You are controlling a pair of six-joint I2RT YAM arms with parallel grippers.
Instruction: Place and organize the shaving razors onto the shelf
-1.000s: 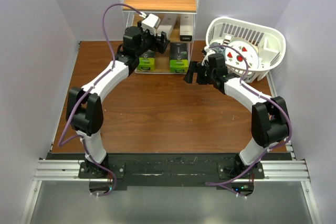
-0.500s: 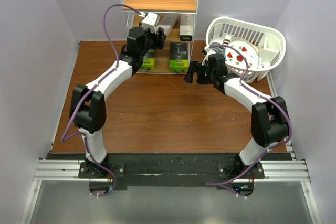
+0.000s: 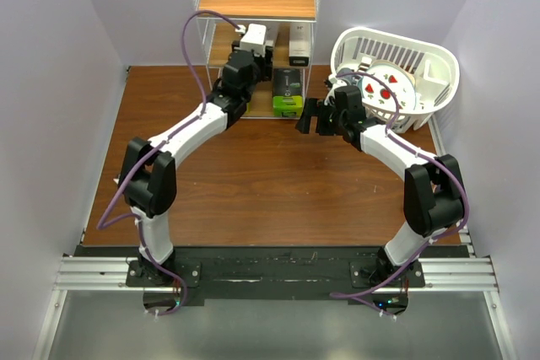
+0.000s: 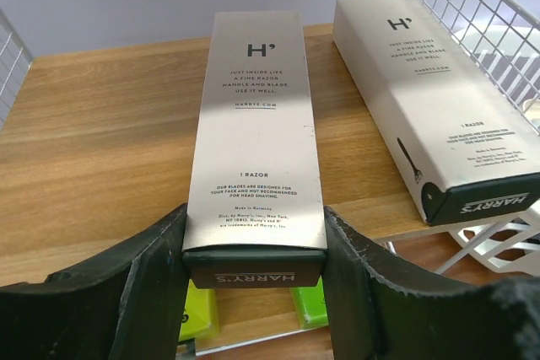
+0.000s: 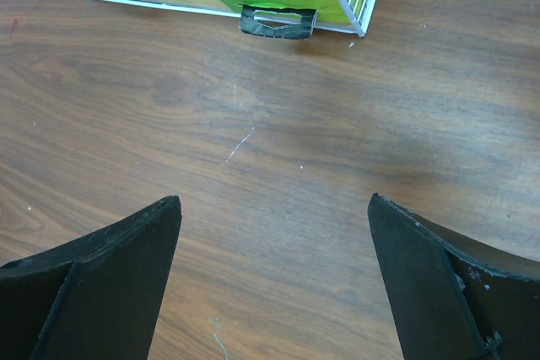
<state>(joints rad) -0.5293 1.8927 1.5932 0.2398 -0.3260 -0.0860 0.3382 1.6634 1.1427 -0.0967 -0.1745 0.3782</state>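
Bare tier point(image 4: 93, 149) left of held carton point(image 4: 257, 141); second carton point(image 4: 422, 99) crowds right.

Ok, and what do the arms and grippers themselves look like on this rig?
The left arm and right arm have white link shells, black joint housings and a purple cable each. The left gripper and right gripper have broad matte-black fingers, no visible markings.

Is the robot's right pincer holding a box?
No, the right pincer hangs open above the wooden table with nothing in it.
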